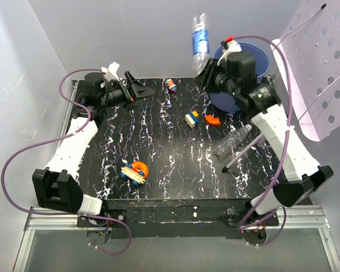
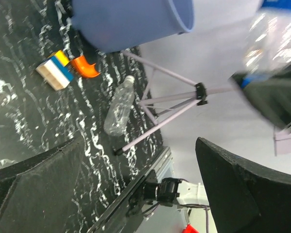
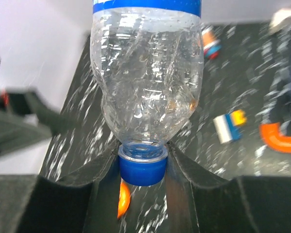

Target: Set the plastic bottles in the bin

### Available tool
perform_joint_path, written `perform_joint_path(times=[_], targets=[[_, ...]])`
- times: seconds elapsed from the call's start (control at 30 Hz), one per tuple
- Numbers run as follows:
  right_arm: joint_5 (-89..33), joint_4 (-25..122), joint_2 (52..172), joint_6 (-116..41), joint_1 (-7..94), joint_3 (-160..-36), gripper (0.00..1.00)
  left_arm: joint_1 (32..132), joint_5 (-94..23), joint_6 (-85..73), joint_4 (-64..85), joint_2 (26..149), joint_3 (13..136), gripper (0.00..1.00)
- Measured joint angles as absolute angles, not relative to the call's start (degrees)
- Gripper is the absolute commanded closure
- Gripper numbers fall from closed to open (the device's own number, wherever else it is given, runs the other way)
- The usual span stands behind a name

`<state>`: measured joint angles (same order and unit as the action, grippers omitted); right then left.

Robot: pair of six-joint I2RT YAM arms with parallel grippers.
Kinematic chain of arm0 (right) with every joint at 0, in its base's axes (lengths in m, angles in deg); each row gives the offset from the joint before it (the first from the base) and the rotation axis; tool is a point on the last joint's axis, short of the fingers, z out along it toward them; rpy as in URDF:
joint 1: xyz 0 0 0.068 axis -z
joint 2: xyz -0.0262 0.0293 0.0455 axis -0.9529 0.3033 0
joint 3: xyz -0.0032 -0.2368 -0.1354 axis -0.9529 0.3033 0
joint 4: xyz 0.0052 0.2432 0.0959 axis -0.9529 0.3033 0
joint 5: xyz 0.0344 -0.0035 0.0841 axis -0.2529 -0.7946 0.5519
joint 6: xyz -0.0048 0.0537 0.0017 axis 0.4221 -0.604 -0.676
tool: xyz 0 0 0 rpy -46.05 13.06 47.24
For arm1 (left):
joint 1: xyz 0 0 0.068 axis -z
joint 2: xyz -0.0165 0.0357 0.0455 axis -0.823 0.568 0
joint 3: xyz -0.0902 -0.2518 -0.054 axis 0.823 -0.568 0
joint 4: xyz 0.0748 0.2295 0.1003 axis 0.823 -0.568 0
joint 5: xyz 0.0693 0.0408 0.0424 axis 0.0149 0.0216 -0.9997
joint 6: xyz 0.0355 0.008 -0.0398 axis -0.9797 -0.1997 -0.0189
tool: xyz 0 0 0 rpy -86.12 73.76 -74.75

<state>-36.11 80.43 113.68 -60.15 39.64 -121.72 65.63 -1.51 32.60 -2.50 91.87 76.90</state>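
My right gripper [image 1: 207,67] is shut on the blue cap of a clear bottle with a blue label [image 1: 200,37], held raised just left of the blue bin [image 1: 259,61] at the back right. In the right wrist view the cap [image 3: 142,167] sits between the fingers, with the bottle body [image 3: 146,73] pointing away. A plain clear bottle [image 1: 232,141] lies on the table in front of the bin; it also shows in the left wrist view [image 2: 119,106]. My left gripper [image 1: 137,88] is open and empty at the back left. The bin's wall shows in the left wrist view [image 2: 131,22].
A yellow-blue block [image 1: 191,119] and an orange curved piece [image 1: 212,119] lie near the bin. A small toy [image 1: 171,85] sits at the back; an orange-and-blue toy [image 1: 135,171] lies front left. A purple tripod leg [image 1: 243,152] rests on the table at the right.
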Motion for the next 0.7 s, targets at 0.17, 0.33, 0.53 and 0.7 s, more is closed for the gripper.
perform_joint_path(times=[0.17, 0.33, 0.53, 0.7], targets=[[-44.22, 87.6, 122.89, -57.77, 46.35, -138.09, 0.99, 65.63, -3.26, 28.58, -8.82, 92.06, 76.15, 0.02], [-50.31, 93.48, 132.28, -55.84, 51.29, -148.51, 0.99, 65.63, -5.05, 27.29, -11.37, 92.2, 74.41, 0.02], [-55.41, 96.76, 138.12, -53.94, 54.32, -149.84, 0.99, 65.63, -6.25, 25.17, -14.26, 93.88, 75.24, 0.02], [-58.73, 96.02, 140.09, -52.65, 55.26, -149.87, 0.82, 65.56, -7.06, 22.79, -17.14, 96.02, 77.33, 0.02]])
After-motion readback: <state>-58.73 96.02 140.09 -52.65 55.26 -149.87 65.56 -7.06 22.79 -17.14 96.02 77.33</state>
